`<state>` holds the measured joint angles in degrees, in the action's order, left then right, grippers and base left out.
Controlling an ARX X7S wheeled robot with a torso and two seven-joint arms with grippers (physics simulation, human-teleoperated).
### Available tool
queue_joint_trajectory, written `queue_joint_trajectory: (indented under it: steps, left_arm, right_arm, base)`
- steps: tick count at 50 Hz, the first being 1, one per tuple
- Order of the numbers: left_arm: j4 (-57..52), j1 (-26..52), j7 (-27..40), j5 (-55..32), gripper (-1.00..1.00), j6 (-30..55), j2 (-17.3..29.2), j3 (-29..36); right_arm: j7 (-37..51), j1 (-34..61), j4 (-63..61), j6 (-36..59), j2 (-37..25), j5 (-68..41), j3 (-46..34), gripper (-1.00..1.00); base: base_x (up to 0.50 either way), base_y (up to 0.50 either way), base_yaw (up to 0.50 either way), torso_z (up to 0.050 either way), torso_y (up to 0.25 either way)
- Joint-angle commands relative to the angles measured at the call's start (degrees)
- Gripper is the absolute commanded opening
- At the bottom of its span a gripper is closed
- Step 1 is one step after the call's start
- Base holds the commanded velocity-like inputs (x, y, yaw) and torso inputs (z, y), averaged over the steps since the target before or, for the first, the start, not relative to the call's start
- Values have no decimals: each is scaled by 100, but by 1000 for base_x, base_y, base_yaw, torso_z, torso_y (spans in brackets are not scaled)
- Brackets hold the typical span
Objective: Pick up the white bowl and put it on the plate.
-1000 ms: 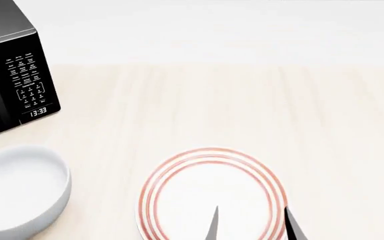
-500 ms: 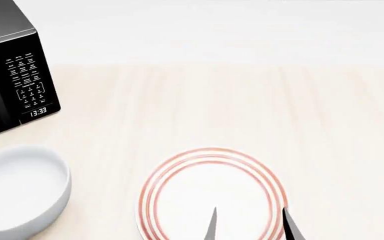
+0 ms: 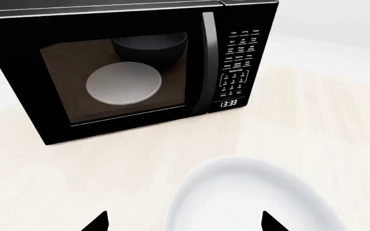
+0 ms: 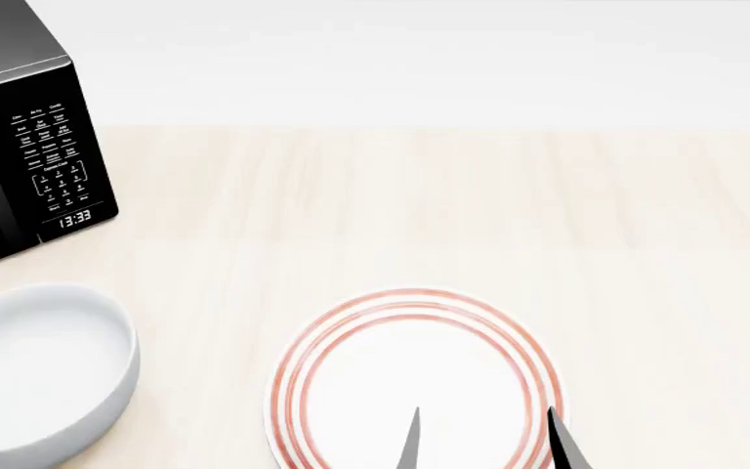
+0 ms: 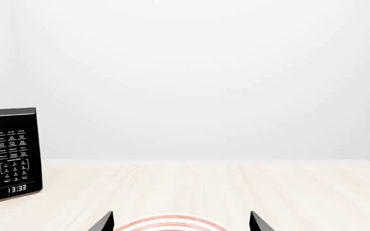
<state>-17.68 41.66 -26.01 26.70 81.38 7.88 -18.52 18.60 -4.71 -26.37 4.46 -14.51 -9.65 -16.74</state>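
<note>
pale wood table (image 4: 506, 195); left tool (image 3: 179, 222) released over white bowl (image 3: 249, 202); right tool (image 4: 479, 440) released over plate (image 4: 349, 362).

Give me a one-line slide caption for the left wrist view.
Open left gripper poised over the white bowl, with the closed black microwave beyond on the pale wooden table.

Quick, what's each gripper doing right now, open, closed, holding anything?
Left gripper: open, empty, by the white bowl.
Right gripper: open, empty, over the plate.
</note>
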Motion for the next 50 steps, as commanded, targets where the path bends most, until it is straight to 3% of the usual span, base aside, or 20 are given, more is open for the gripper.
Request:
queue_joint_trajectory:
  steps: [1, 50]
  left_arm:
    - [299, -9, -67, -11, 100, -189, -131, -277]
    - [1157, -167, 404, -255, 100, -971, -186, -306]
  right_arm:
    - [-95, 33, 45, -21, 66, 75, 80, 100]
    - [72, 91, 46, -47, -90, -69, -38, 100]
  base:
    - [0, 0, 0, 0, 0]
    - [0, 0, 0, 0, 0]
